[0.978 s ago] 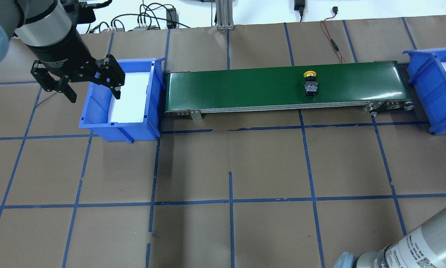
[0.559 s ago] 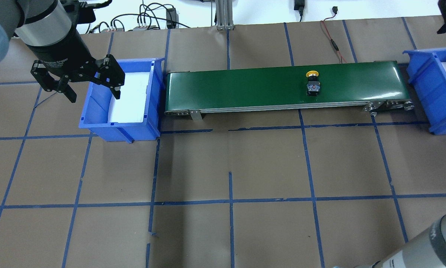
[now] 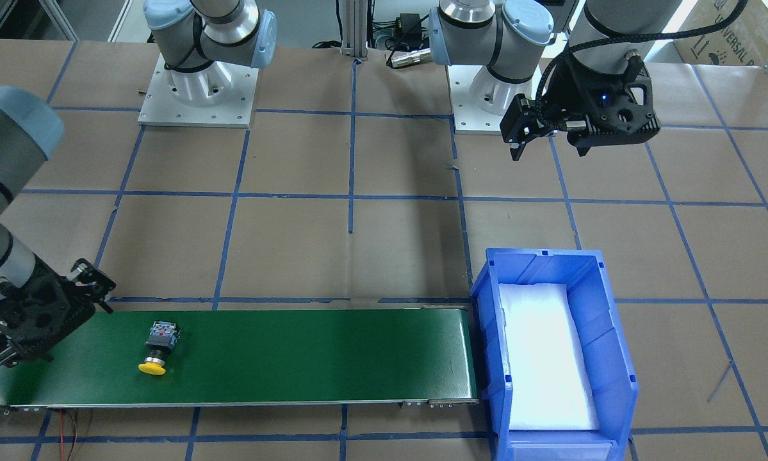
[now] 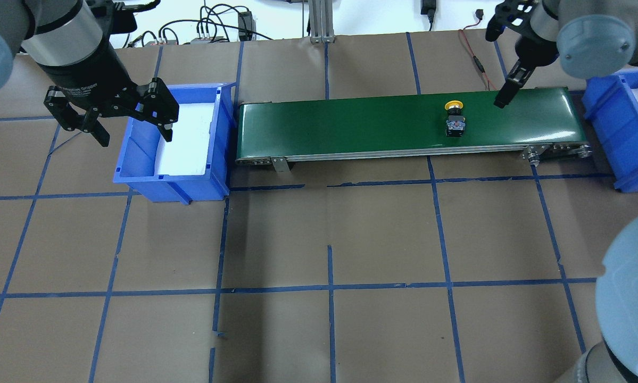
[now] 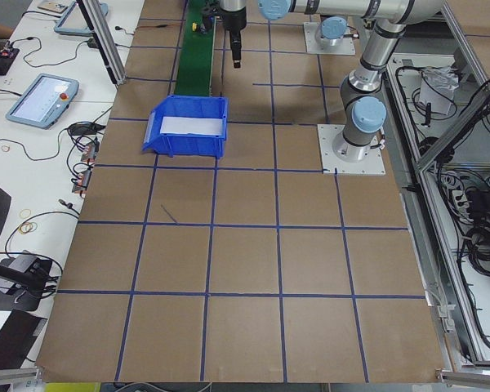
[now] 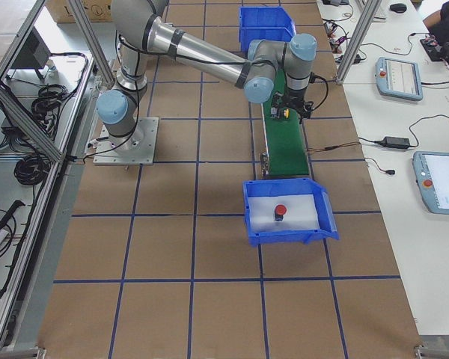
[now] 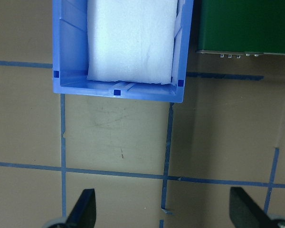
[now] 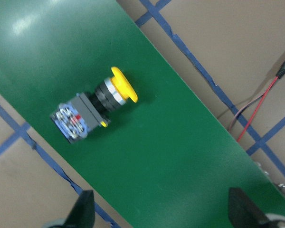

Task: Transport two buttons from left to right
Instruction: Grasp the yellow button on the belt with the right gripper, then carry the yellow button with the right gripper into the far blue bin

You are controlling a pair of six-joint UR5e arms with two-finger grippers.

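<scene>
Swung in over the belt (image 8: 180, 142), right pincer (image 8: 162, 209) hangs open near yellow button (image 8: 92, 107).

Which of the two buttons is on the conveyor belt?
The yellow-capped button, lying on its side on the green conveyor belt. The red-capped button sits in the blue bin past the belt's end.

Two buttons — a yellow button (image 4: 454, 118) and a red button (image 6: 280, 212). Two blue bins — the left bin (image 4: 201, 186) and the right bin (image 4: 614, 133). One green conveyor belt (image 4: 350, 125).
</scene>
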